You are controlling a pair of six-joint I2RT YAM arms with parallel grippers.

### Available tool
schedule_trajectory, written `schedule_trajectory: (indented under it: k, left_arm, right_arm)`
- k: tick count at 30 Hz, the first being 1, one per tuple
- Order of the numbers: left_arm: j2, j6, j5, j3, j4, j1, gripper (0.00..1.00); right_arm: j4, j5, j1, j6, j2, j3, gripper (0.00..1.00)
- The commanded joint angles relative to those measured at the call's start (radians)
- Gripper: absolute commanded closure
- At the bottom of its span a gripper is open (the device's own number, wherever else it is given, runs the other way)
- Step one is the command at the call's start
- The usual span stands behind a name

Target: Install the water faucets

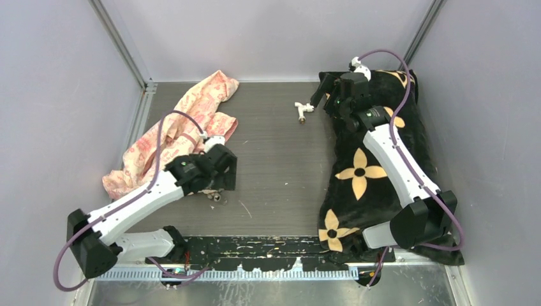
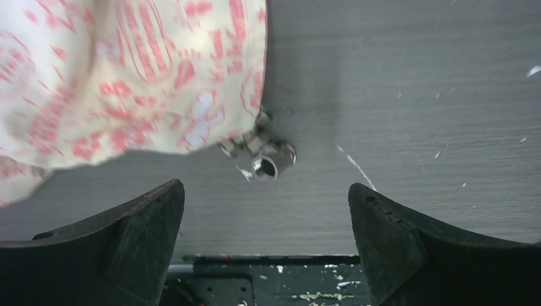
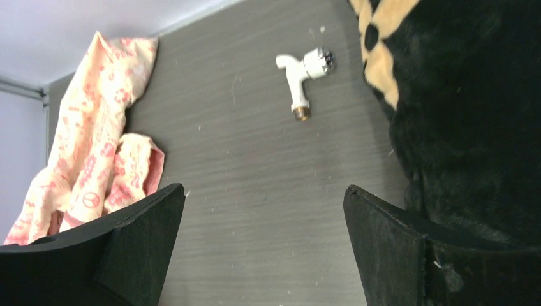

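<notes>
Grey woodgrain tabletop [image 1: 274, 166], pale walls on 3 sides. White tap [image 3: 300, 80] lies flat at the far side, just beside the black flowered blanket [image 1: 376, 172]. Right gripper [image 3: 263, 189] is spread wide w/ nothing held, tap ahead of it. Metal fitting [image 2: 261, 156] sits at the pink cloth [image 2: 127, 76] edge, partly tucked under. Left gripper [image 2: 265, 191] is above it, also wide apart & empty.

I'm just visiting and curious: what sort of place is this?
Probably a robot test booth, not a home: plain grey walls box in a small table, two robot arms are bolted at its near edge, and a white tap lies loose.
</notes>
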Motion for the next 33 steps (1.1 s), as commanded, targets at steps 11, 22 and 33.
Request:
schedule_trajectory:
  k: [11, 22, 33]
  left_arm:
    - [0.041, -0.614, -0.044, -0.271, 0.128, -0.025, 0.29]
    - [0.082, -0.672, 0.065, -0.436, 0.365, 0.092, 0.44]
    - [0.183, -0.501, 0.213, -0.359, 0.427, 0.087, 0.92]
  right_arm:
    - [0.043, -0.135, 0.012, 0.054, 0.031, -0.024, 0.0]
    - [0.011, -0.139, 0.013, 0.06, 0.022, -0.037, 0.0]
    - [-0.028, -0.105, 0.013, 0.063, 0.037, -0.033, 0.0]
